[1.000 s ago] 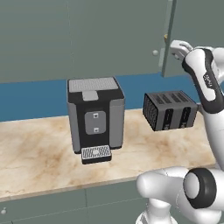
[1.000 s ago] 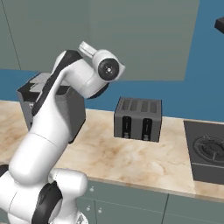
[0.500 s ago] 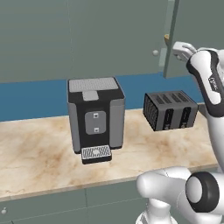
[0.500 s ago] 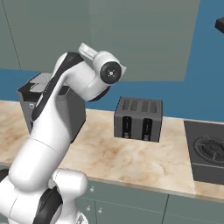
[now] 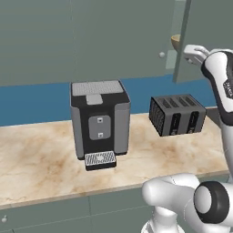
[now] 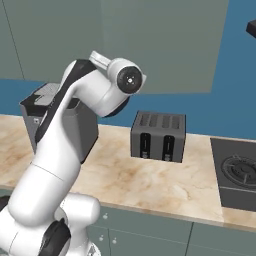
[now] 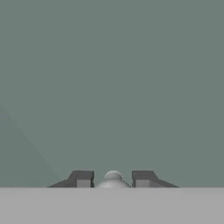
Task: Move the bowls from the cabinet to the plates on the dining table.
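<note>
In the hand view my gripper (image 7: 113,178) is shut on a small round grey knob (image 7: 113,176), a dark finger on either side, against the flat grey-green door of the cabinet (image 7: 112,87). From the left base view that door (image 5: 202,22) stands swung out a little, with my white hand (image 5: 195,50) at its edge. Through the gap shows the pale yellowish bowl (image 5: 174,42) on the pale inner shelf (image 5: 170,59). The plates and the dining table are out of view.
Below the cabinet on the marble worktop (image 5: 41,154) stand a grey coffee machine (image 5: 100,120) and a dark toaster (image 5: 178,114). A black hob (image 6: 240,172) lies at the right end. Low drawers run under the worktop edge.
The cabinet door has swung further out with my hand on its knob. The gap is wider and the yellowish bowl now shows inside.
</note>
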